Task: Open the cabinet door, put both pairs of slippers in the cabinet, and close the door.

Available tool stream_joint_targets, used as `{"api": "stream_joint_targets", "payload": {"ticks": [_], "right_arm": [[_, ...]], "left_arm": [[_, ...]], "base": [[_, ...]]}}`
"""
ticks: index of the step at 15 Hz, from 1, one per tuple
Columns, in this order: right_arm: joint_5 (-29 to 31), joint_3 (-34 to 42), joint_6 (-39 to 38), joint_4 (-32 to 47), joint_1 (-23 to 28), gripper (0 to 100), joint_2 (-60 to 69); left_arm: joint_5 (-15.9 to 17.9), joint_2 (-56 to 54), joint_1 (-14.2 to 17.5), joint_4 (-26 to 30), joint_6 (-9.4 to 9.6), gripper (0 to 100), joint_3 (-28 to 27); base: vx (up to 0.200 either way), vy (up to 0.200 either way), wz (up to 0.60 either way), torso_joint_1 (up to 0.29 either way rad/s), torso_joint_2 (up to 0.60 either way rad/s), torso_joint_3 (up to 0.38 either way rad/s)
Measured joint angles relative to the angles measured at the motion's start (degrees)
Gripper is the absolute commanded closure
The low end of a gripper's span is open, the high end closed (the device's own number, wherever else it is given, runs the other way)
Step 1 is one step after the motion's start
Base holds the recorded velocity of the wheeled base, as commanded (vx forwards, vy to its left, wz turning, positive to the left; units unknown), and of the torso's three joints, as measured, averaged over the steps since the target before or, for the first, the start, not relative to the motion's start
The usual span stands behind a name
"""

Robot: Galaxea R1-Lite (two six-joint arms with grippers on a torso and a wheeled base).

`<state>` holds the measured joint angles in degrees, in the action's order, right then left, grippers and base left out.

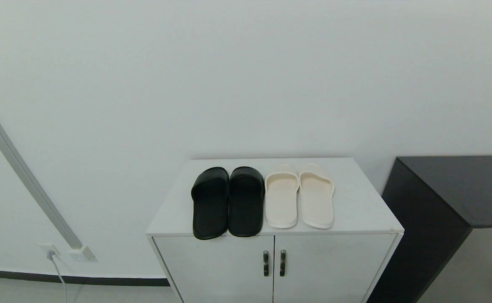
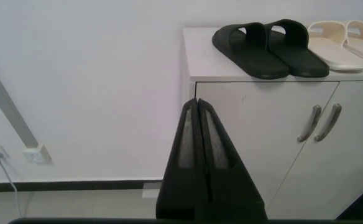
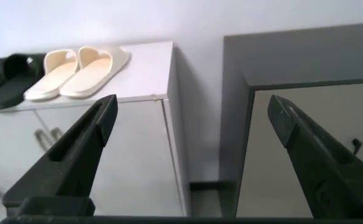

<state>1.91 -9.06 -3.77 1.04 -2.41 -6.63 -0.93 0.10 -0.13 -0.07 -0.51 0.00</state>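
Facing a shut white cabinet (image 1: 212, 269) bearing black rubber slippers (image 1: 210, 206) and cream slippers (image 1: 282, 198), we hold left gripper (image 2: 197, 102) pinched, right gripper (image 3: 192, 106) spread, seemingly for the handles (image 1: 282, 263).

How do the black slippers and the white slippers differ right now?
The black slippers lie to the robot's left, white slippers to its right. Black heels overhang the front edge of the cabinet; white heels stop short. Both pairs sit on top, toes toward the wall.

The black slippers (image 1: 210, 206) look like matt, finely textured rubber; the cream slippers (image 1: 282, 202) like smooth, matt foam. The white cabinet (image 1: 359, 206) is smooth laminate with a faint sheen, its handles (image 1: 282, 262) brushed metal.
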Motion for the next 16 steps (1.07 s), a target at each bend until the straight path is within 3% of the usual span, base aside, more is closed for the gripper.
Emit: {"api": "stream_joint_targets", "payload": {"ticks": [4,11,16], "right_arm": [[-2.6,-2.2,0.2,-0.2,-4.2,0,-11.8],[-3.5,-4.2,-0.4,-12.5,-11.4,0,-34.7],[1.8,-7.7,-0.8,-20.7,-19.4,0,-49.8]], "left_arm": [[0.1,0.0,0.0,0.0,-0.06,100,0.0],[0.2,0.0,0.0,0.0,0.02,100,0.0],[0.2,0.0,0.0,0.0,0.05,100,0.0]], "base": [[0.0,0.0,0.0,0.0,0.0,0.0],[0.0,0.0,0.0,0.0,0.0,0.0],[0.0,0.0,0.0,0.0,0.0,0.0]]}}
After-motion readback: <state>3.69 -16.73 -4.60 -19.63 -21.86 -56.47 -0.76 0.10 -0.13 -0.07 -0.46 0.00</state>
